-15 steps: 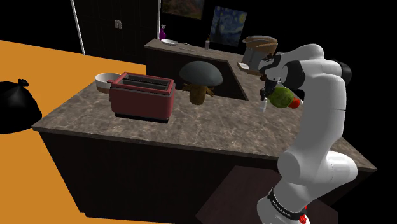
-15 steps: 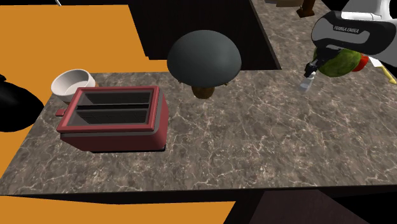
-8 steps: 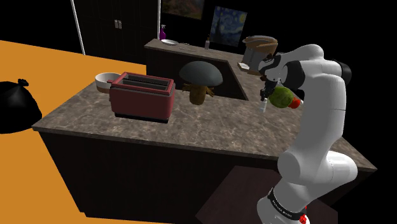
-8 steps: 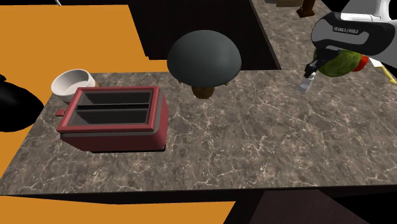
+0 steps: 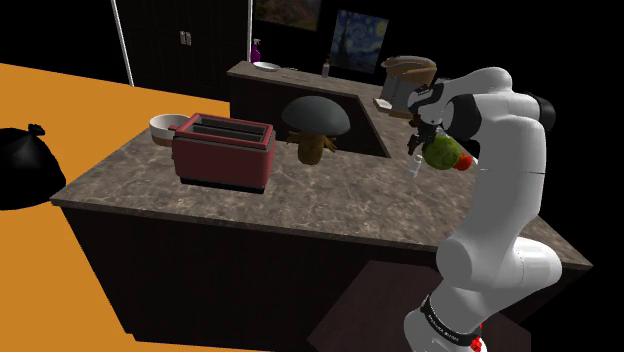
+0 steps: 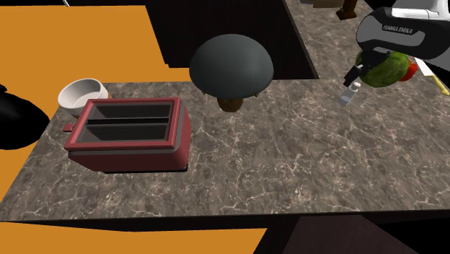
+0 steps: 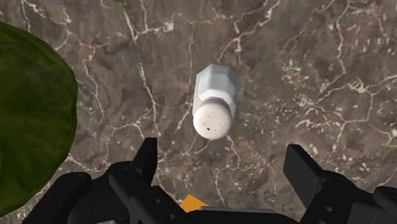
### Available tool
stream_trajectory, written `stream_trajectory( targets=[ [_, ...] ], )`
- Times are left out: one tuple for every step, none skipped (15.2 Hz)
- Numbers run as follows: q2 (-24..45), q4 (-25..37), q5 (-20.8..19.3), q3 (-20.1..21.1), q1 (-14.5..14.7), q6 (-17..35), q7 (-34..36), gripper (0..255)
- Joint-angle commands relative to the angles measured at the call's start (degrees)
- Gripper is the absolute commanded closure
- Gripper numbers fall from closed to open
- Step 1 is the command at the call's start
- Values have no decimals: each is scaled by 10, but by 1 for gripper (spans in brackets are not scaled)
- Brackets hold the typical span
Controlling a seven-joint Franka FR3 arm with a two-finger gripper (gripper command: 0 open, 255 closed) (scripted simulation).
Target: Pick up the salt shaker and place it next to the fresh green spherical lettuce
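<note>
The table [image 5: 340,195] is a broad slab of dark brown stone, polished and run through with pale, branching veins (marble, by the look of it). The white arm [image 5: 505,150], smooth and rounded with dark joints, bends over the end of the slab nearest the stand.

Toward the shoulder view's left sits the toaster [image 5: 224,152]: a boxy dull-red shell with rounded corners and two long dark slots in its top. Behind it stands a mushroom [image 5: 315,118], its cap a matt dark grey dome on a short brown stem.

The lettuce [image 6: 386,71] is a rough green ball, mottled darker in its folds, lying under the arm's wrist. A shallow white bowl [image 6: 81,94] rests by the toaster's far corner.

Smallest is the shaker [image 7: 215,108], a pale grey-white faceted body under a round cap pricked with small holes. It stands upright on the table near the lettuce, a strip of bare stone between the two.

The claw [image 7: 222,153] hangs over the shaker with its black fingers spread wide. They grip nothing and touch nothing; the shaker stands free on the stone below them.
</note>
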Motion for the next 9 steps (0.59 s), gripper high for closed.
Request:
stream_trajectory(
  targets=[
    [-13, 14, -5, -2, 3, -27, 4, 0],
    [-18, 22, -7, -3, 4, -39, 5, 0],
    [-18, 22, -7, -3, 4, -39, 5, 0],
    [-18, 22, -7, -3, 4, -39, 5, 0],
    [-18, 22, -7, -3, 4, -39, 5, 0],
    [-18, 22, -7, -3, 4, -39, 5, 0],
    [-18, 22, -7, -3, 4, -39, 5, 0],
    [-18, 22, -7, -3, 4, -39, 5, 0],
    [-18, 22, -7, -3, 4, -39, 5, 0]
  ],
)
